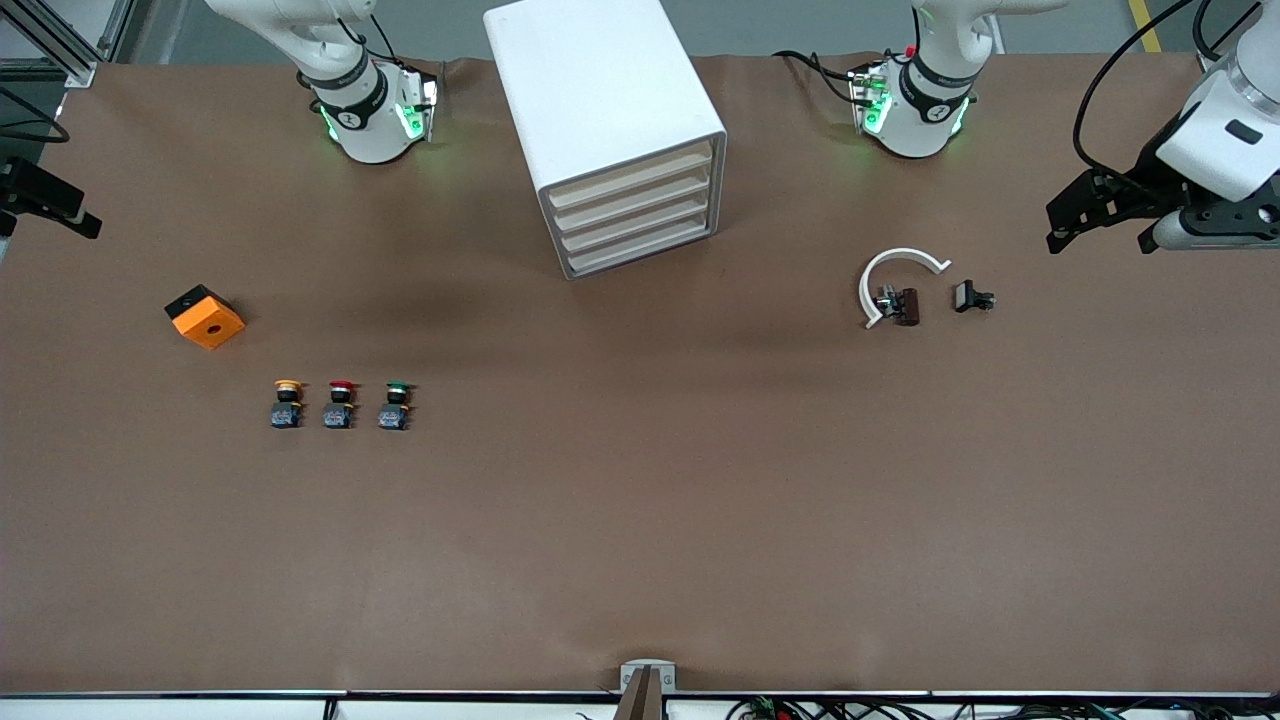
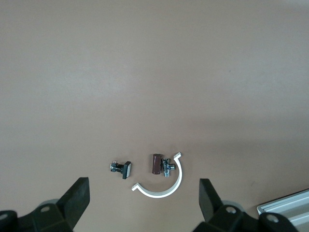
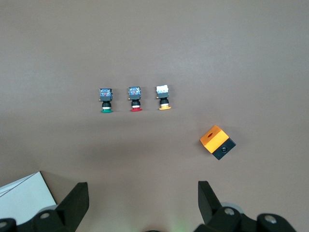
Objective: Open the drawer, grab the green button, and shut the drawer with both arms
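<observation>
The white cabinet [image 1: 600,100] stands at the table's middle between the arm bases, and its four cream-fronted drawers [image 1: 635,215] are all shut. The green-capped button [image 1: 397,405] lies on the table, the one of a row of three closest to the cabinet; it also shows in the right wrist view [image 3: 106,100]. My right gripper [image 1: 48,222] is open and empty, up over the right arm's end of the table [image 3: 141,203]. My left gripper [image 1: 1100,238] is open and empty, up over the left arm's end [image 2: 143,200].
A red-capped button [image 1: 340,403] and a yellow-capped button [image 1: 288,403] lie beside the green one. An orange block [image 1: 205,317] lies toward the right arm's end. A white curved piece [image 1: 897,280], a brown part [image 1: 908,306] and a small black part [image 1: 970,297] lie toward the left arm's end.
</observation>
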